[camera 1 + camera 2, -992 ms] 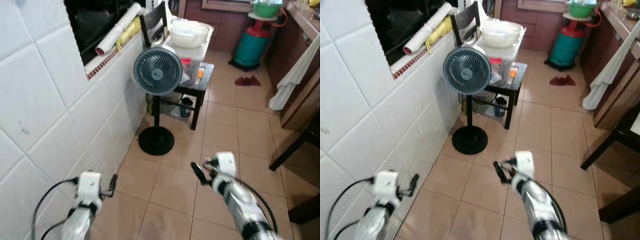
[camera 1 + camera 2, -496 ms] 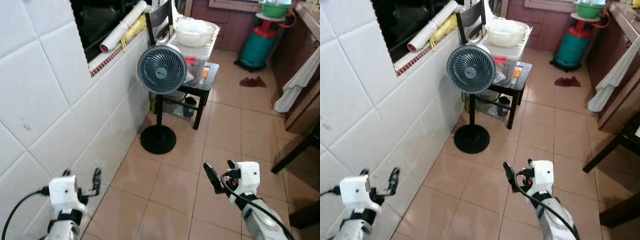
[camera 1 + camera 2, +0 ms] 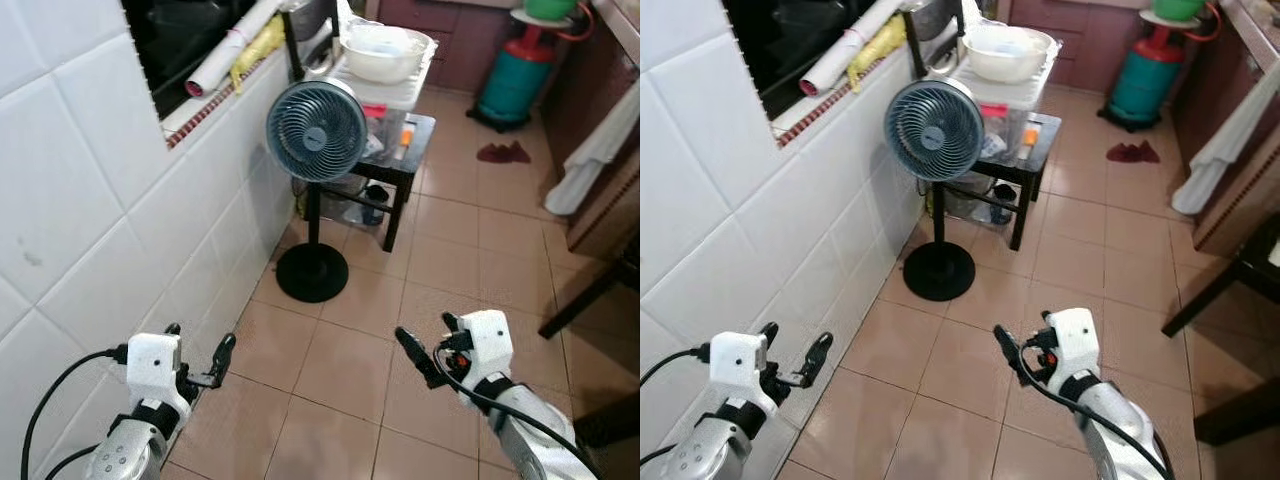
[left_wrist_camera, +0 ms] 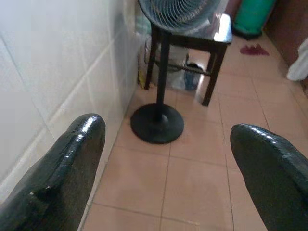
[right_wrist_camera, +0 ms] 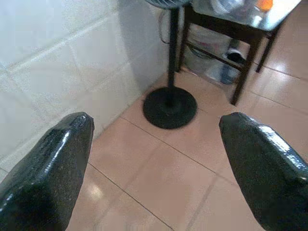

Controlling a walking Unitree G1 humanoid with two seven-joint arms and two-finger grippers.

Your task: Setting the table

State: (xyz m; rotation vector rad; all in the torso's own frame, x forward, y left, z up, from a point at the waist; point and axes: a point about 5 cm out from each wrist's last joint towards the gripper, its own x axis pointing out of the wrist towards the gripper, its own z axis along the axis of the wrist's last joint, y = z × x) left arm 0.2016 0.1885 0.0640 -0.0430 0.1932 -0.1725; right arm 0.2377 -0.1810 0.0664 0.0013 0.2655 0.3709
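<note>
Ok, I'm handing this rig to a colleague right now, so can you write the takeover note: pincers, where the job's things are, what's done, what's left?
Left pincer: open, holds nothing, low beside the white tiled wall.
Right pincer: open, holds nothing, over the tiled floor.
Job's things: a white bowl sits on a clear plastic box on the black chair ahead, behind the standing fan. A dark table leg shows on the right.
Done: nothing carried or placed that can be seen.
Left: probably all of the table setting; fetch tableware first.
</note>
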